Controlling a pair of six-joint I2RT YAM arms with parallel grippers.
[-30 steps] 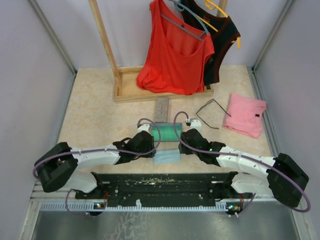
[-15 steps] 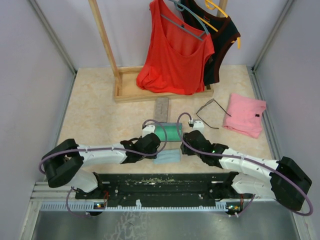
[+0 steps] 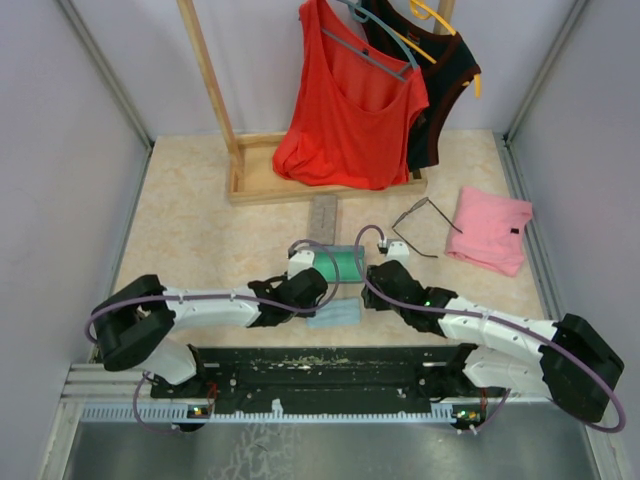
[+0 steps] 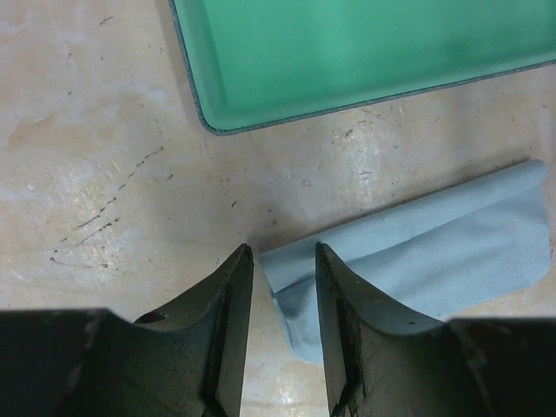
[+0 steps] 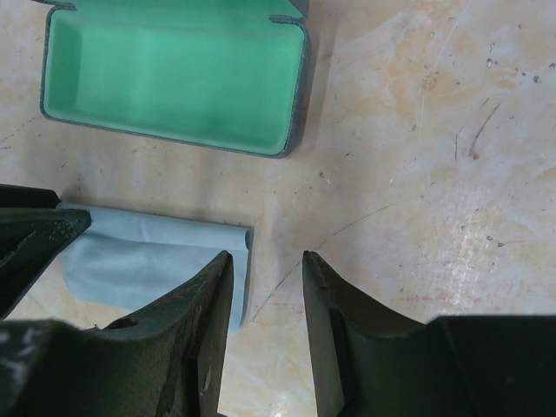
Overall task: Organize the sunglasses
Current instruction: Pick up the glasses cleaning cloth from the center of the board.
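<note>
Left gripper (image 4: 280, 261) and right gripper (image 5: 268, 265) hover, fingers apart and empty, at the blue cloth's (image 4: 434, 234) ends, while the sunglasses (image 3: 421, 228) lie farther back and rightward, nearer the right arm.

Open case (image 3: 338, 264) and blue cloth (image 3: 335, 314) mid-table, bare tabletop (image 3: 200, 250) to their left, sunglasses (image 3: 404, 240) to the right

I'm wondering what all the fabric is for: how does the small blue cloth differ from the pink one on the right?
The blue cloth is pale and small; the pink cloth is bright and clearly larger. The blue cloth lies in the middle, beside the open green-lined case; the pink cloth lies far right, next to the sunglasses. Both are folded and lie flat on the table.
</note>
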